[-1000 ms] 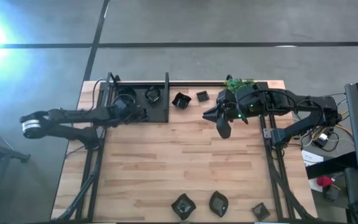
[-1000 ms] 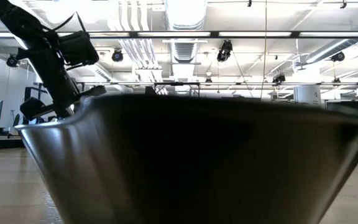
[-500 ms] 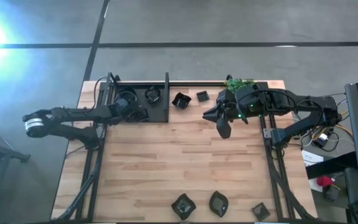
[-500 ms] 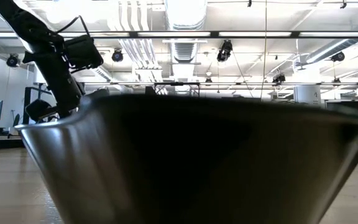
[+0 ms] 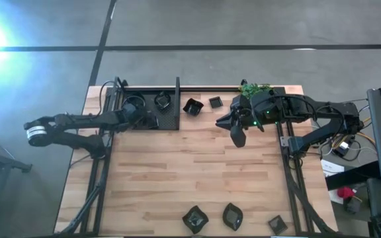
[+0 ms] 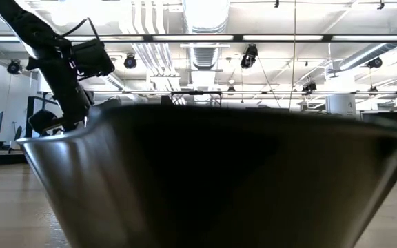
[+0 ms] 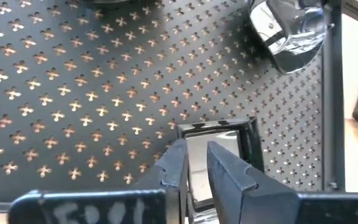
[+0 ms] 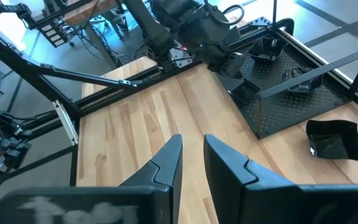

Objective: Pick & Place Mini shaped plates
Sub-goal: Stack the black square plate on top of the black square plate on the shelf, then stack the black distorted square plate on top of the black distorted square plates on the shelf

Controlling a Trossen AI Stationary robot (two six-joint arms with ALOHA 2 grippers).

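Note:
A small square glossy black plate [image 7: 229, 134] lies at the middle of the near edge of the perforated black tray [image 5: 169, 119] at the table's far left. My left gripper [image 5: 153, 121] [image 7: 196, 149] is down on it, opening around its wall. Two more mini plates [image 5: 134, 104] [image 5: 162, 100] sit in the tray. Two others [image 5: 192, 106] [image 5: 215, 102] rest on the wood just right of it. Three [image 5: 194, 218] [image 5: 232, 216] [image 5: 277, 225] lie along the near edge. My right gripper [image 5: 238, 138] [image 8: 192, 146] hangs slightly open and empty above the table's right half. My left gripper is letting go of the square plate at one side wall [image 7: 196, 169], near a corner. One finger [image 7: 229, 174] stands inside the dish and the other [image 7: 174, 165] outside. The fingers slant down from the table's left. The plate's bottom rests flat on the tray.
A green plant [image 5: 253, 87] stands at the far edge by the right arm. The tray has a raised frame [image 5: 178, 102] on its right side. In the low view one dark dish [image 6: 219, 179] fills the picture, with the left arm [image 6: 60, 69] behind it. Bare wood [image 5: 197, 165] lies mid-table.
My left arm has edged slightly toward the table's right over the tray, then held still. The right arm and the plates have kept their places.

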